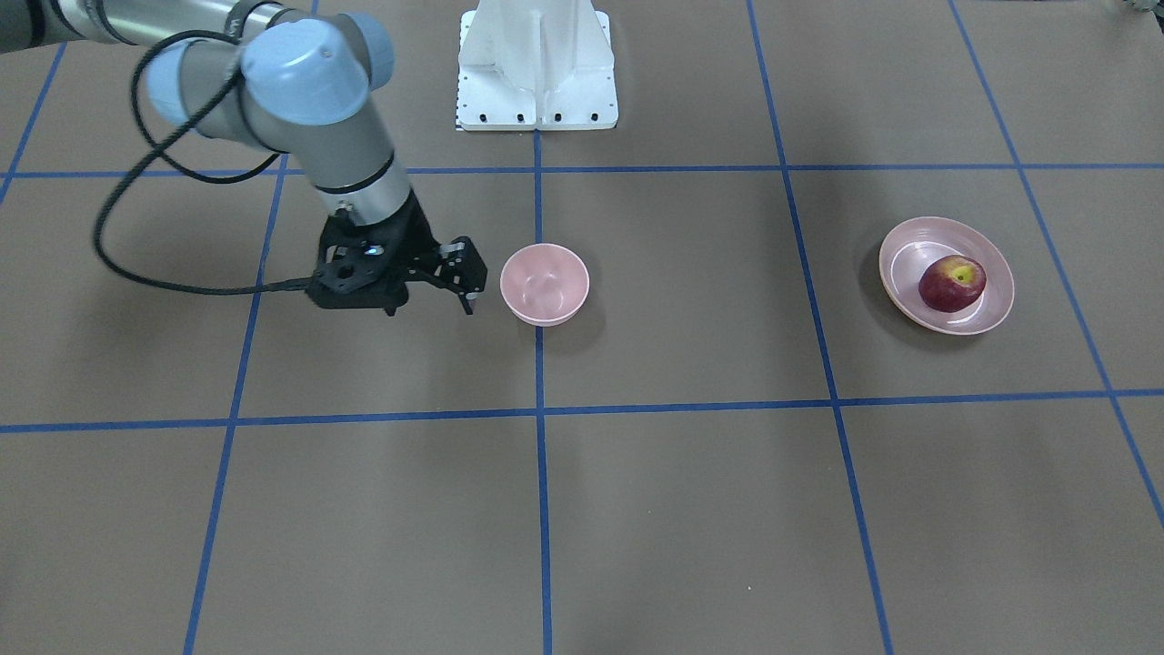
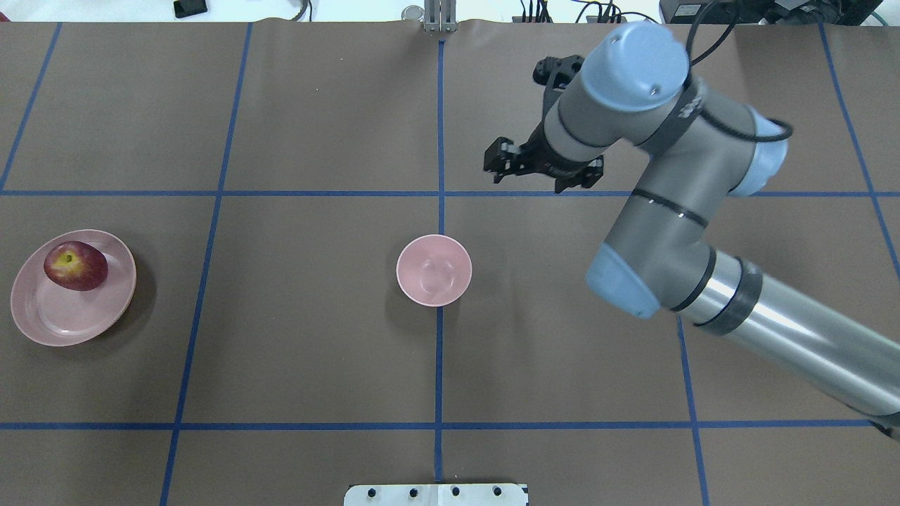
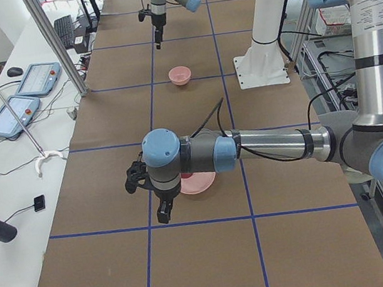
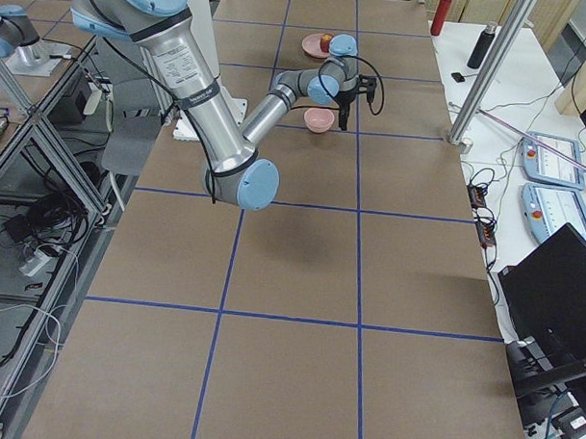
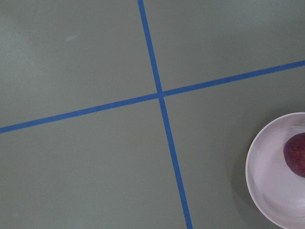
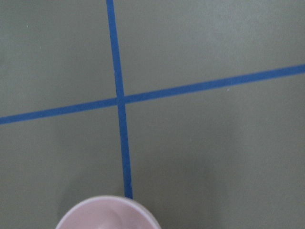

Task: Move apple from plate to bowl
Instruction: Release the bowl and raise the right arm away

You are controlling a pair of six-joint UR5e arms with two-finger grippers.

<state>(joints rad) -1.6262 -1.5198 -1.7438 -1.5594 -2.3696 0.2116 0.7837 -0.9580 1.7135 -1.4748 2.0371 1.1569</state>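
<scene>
The dark red apple point(image 1: 951, 283) lies on the wide pink plate point(image 1: 905, 273), at the far left of the overhead view point(image 2: 75, 266). The small deep pink bowl point(image 1: 544, 284) stands empty at the table's middle point(image 2: 434, 270). My right gripper point(image 1: 429, 305) hangs open and empty well above the table, to the right of the bowl in the overhead view. My left gripper point(image 3: 159, 204) shows only in the exterior left view, hovering beside the plate point(image 3: 201, 183); I cannot tell whether it is open. The left wrist view shows the plate's edge point(image 5: 267, 171) and part of the apple point(image 5: 296, 155).
The brown table is marked with blue tape lines. The robot's white base point(image 1: 536, 64) stands behind the bowl. The right arm's elbow and forearm point(image 2: 703, 232) reach over the table's right half. Operator tablets point(image 3: 22, 96) lie off the table's far side.
</scene>
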